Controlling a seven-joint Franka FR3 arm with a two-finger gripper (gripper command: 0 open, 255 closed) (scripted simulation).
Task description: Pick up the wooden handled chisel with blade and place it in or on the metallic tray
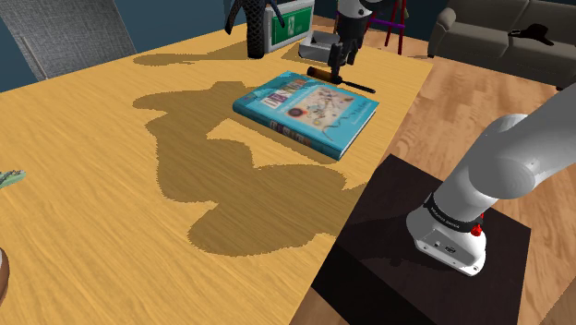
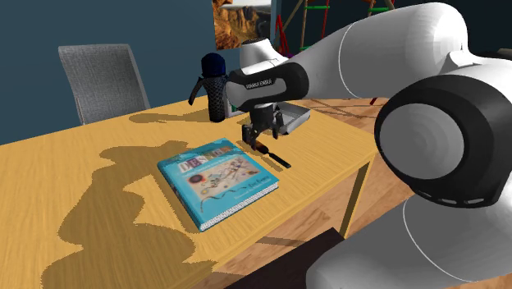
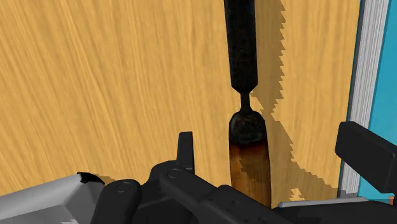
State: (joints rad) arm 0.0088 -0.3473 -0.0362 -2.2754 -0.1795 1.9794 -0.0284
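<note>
A teal book lies on the wooden table, right of centre in the shoulder view, with a grey sofa upper right. The second exterior view shows a grey chair upper left and a dark ribbed object top centre

My arm: rounded glossy white shells, dark grey joint rings, one black band with white lettering, small red fittings at the base collar. My end effector: all black, two-fingered.
</note>
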